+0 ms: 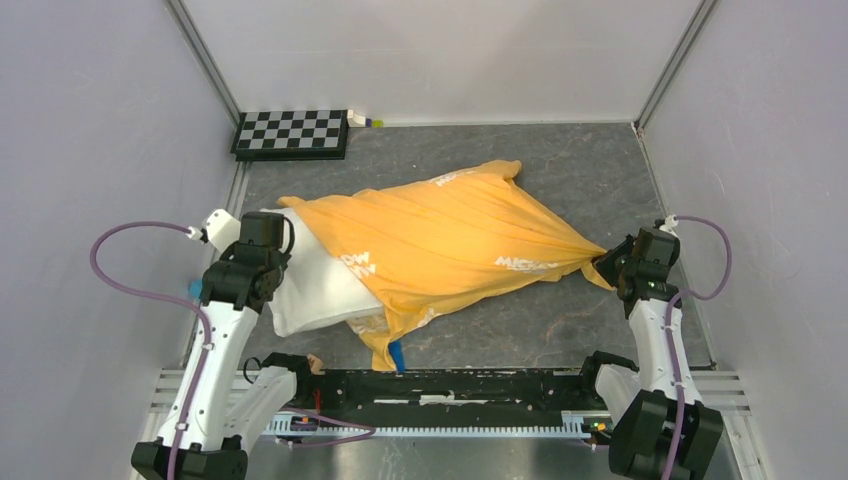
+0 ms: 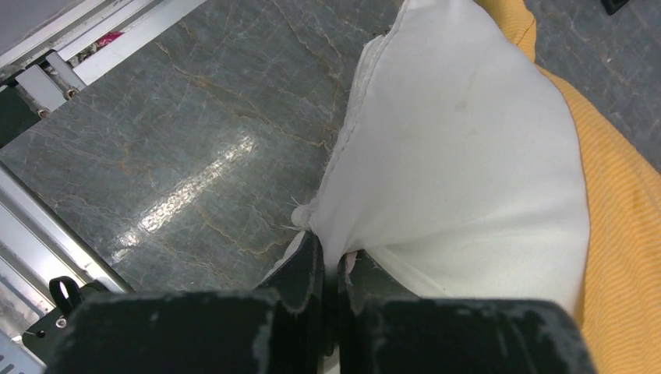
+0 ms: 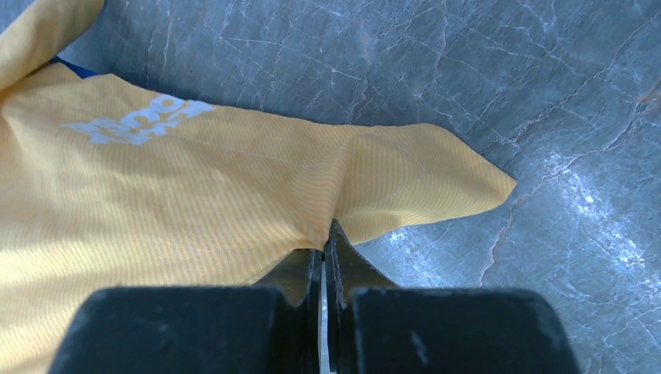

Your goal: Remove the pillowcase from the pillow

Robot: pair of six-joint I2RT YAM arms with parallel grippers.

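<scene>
The pillowcase lies orange side up with white lettering, stretched across the middle of the table; a bit of its blue side shows at the near edge. The white pillow sticks out of its left end. My left gripper is shut on the pillow's corner; in the left wrist view white fabric is pinched between the jaws. My right gripper is shut on the pillowcase's right end; in the right wrist view orange cloth is pinched.
A checkerboard plate lies at the back left with a small white object beside it. A black rail runs along the near edge. Grey walls enclose the marbled table on three sides.
</scene>
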